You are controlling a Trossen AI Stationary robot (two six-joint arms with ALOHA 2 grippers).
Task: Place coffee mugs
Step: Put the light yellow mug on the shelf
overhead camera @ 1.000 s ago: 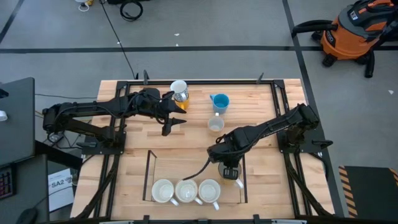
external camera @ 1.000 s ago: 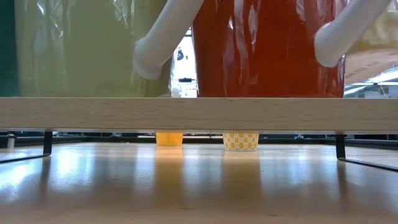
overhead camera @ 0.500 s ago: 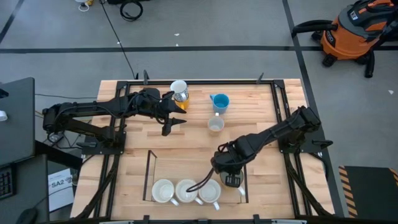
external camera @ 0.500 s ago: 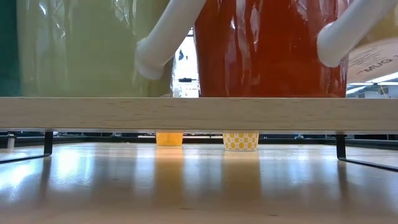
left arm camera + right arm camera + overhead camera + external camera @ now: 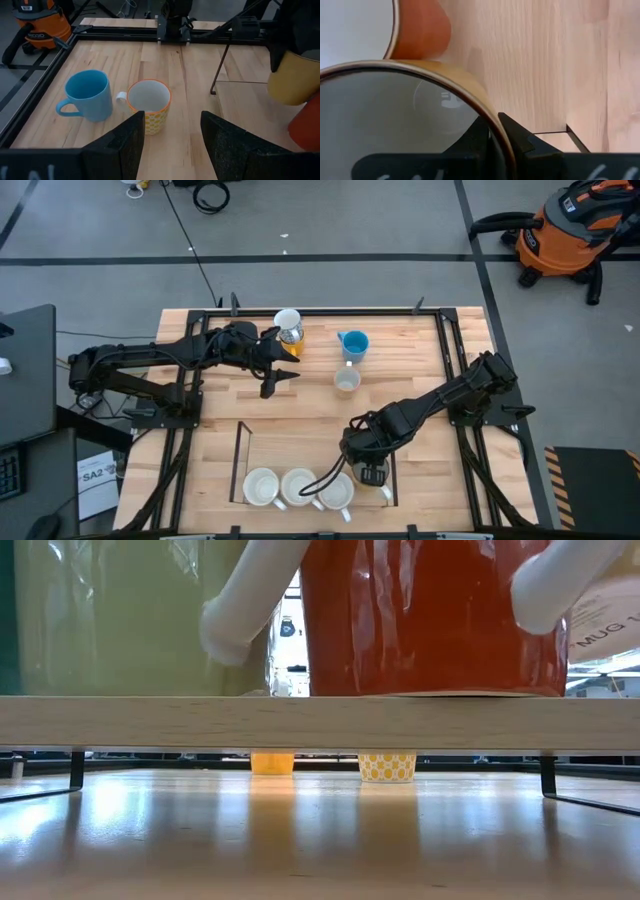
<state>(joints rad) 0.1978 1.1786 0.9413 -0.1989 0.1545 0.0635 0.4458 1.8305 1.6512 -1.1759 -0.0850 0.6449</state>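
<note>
Three coffee mugs with white insides (image 5: 298,486) stand in a row on a low wire-framed rack (image 5: 241,452) at the near edge; the low view shows a pale one (image 5: 120,620) and a red-brown one (image 5: 430,615) on its board. My right gripper (image 5: 372,472) is at the row's right end, shut on a yellow mug (image 5: 294,75). A blue mug (image 5: 353,343), a yellow-patterned mug (image 5: 346,380) and an orange-and-white mug (image 5: 288,326) stand at the far middle. My left gripper (image 5: 285,377) waits open near them. My right gripper pinches the yellow mug's rim (image 5: 496,131), one finger inside the mug and one outside its wall. The fingers come from above, pointing steeply down. The mug hangs mouth up beside the red-brown mug (image 5: 420,30). Whether its base touches the rack I cannot tell.
The rack's thin wire uprights (image 5: 216,75) stand at its ends, and its board (image 5: 320,722) lies a little above the tabletop. A black frame (image 5: 330,310) runs along the table's edges. Bare wood lies between the rack and the far mugs.
My right gripper has carried the yellow mug toward the table's near edge, up to the right end of the mug row, turning slightly. In the low view the red-brown mug has come a little nearer the camera.
</note>
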